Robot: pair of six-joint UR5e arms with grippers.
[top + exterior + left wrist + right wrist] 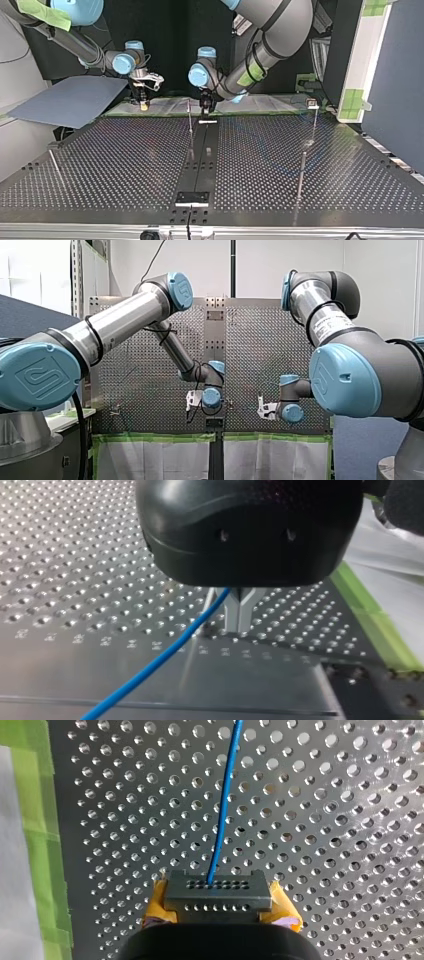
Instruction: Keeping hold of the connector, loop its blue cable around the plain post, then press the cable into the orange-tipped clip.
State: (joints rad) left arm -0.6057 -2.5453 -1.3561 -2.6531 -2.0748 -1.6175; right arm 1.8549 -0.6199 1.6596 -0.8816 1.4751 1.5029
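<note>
Largely behind connector (216, 895): right pincer (219, 906).

wall (385, 270): white | perforated table (125, 160): grey metal | edge tape (150, 438): green | panel (395, 100): blue

Blue cable (220, 820) spans table (125, 165) mid; thin posts (190, 125) scattered, rest open.

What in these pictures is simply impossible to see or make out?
The blue cable: its far end is cut off by the right wrist view's edge, and it is too faint to trace in the top view.
The connector: its back is hidden by my right gripper.
The orange-tipped clip: too small to pick out in any view.
</note>
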